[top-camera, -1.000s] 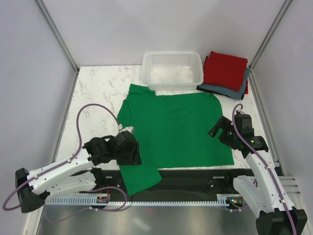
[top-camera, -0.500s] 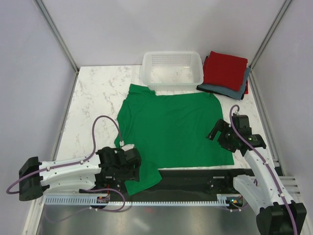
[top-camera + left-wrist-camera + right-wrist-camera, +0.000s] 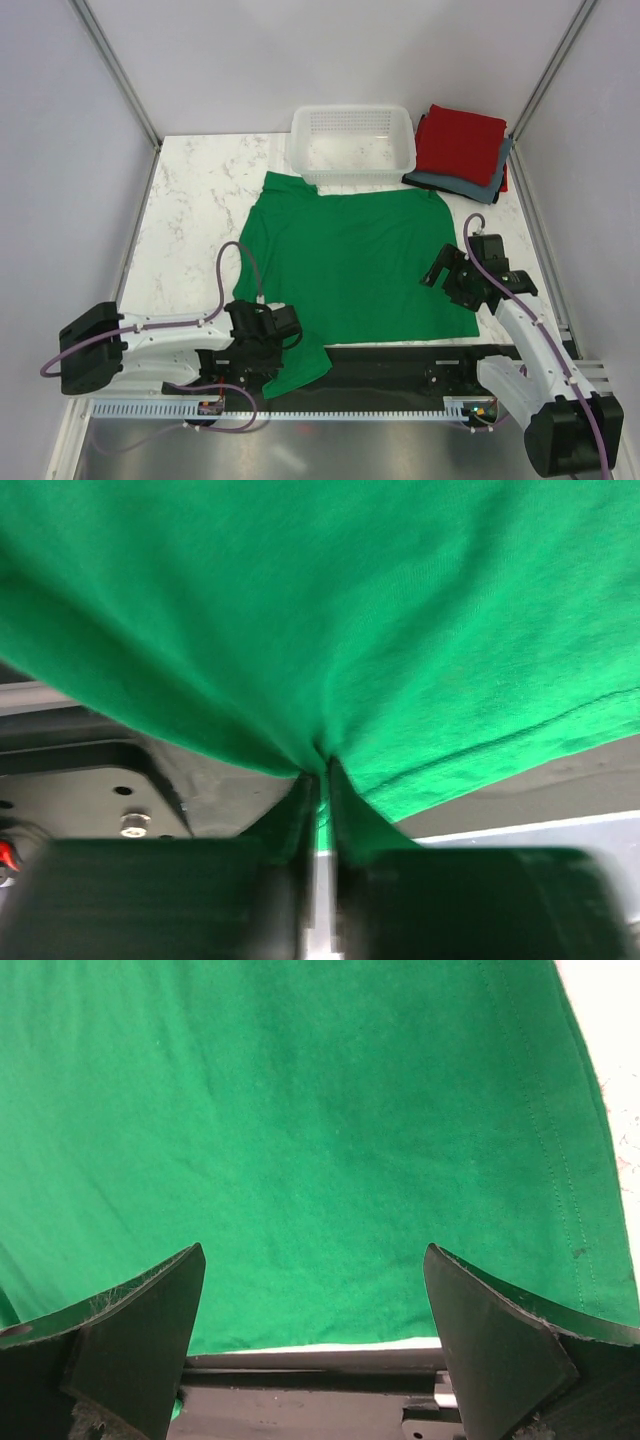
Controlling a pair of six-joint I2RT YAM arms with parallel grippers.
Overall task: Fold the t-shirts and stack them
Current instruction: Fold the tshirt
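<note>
A bright green t-shirt (image 3: 350, 260) lies spread flat in the middle of the table, one corner hanging over the near edge. My left gripper (image 3: 272, 352) sits at that hanging corner and is shut on the green cloth (image 3: 330, 660), which bunches between its fingers. My right gripper (image 3: 450, 280) hovers open over the shirt's near right corner (image 3: 320, 1140), holding nothing. A red folded t-shirt (image 3: 462, 140) lies on a grey-blue folded one (image 3: 440, 182) at the back right.
A white mesh basket (image 3: 352, 143) stands at the back, touching the green shirt's far edge. Bare marble table (image 3: 190, 200) lies to the left. A black rail (image 3: 400, 358) runs along the near edge under the shirt's hem.
My left gripper has moved down to the shirt's hanging corner, and has shut on the cloth. The right gripper has shifted slightly and stays open.
</note>
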